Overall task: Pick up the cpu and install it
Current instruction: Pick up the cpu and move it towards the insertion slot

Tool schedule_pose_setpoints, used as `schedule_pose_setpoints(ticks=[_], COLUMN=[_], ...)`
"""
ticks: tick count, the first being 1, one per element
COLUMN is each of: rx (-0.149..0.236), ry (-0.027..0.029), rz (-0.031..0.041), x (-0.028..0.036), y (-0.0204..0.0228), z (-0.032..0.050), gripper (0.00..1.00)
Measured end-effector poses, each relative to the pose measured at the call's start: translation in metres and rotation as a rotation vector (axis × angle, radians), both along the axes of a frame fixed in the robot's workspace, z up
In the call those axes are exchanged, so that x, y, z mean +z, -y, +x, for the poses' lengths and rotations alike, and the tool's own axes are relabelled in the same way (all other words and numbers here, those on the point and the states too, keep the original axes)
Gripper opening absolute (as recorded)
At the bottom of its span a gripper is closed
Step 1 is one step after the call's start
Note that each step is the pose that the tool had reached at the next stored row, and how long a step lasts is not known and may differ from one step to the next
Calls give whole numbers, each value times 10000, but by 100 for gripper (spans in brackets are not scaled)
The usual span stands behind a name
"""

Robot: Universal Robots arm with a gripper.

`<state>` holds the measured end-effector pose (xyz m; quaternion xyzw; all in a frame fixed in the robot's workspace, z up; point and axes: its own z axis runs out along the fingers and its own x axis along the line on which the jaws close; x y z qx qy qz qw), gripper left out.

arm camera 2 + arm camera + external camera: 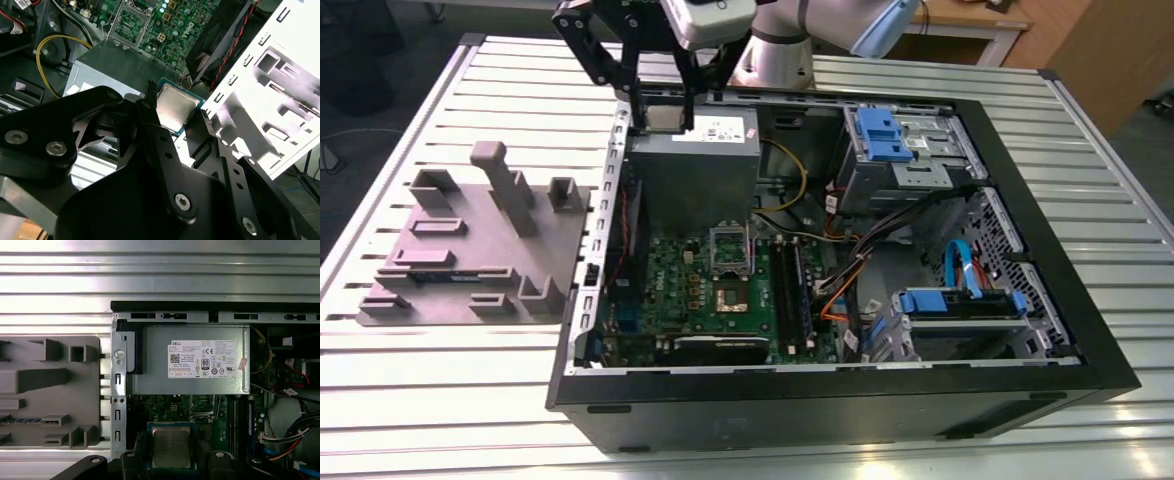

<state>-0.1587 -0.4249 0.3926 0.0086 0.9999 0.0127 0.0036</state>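
Presently, the cpu (176,109) is being gripped by two opposite edges between the black fingers (200,132) of the gripper (175,119). The jaws are being kept closed on it, so its shiny metal top is being left uncovered. The chip is being held roughly level in the air, over the far part of the open computer case (1067,330) and close above the grey power supply (187,360) with its white label. The edge grasp and flat attitude are judged to be serving one purpose: the underside is being kept free for seating. On the green motherboard (670,290), the socket (726,296) is being left vacant with its metal frame (724,243) raised, nearer than the gripper in the exterior view. A grey fixture tray (467,250) is being shown at the exterior view's left, beside the case, on the slatted table (400,410).
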Motion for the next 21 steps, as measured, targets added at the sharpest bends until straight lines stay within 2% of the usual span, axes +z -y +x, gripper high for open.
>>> schedule_pose_setpoints(ticks=[5, 8, 21], rx=[-2, -44, -91], ry=[0, -1, 0], rz=[0, -1, 0], x=[-2, -3, -26], y=[33, 37, 40], z=[1, 39, 368], gripper=[47, 47, 47])
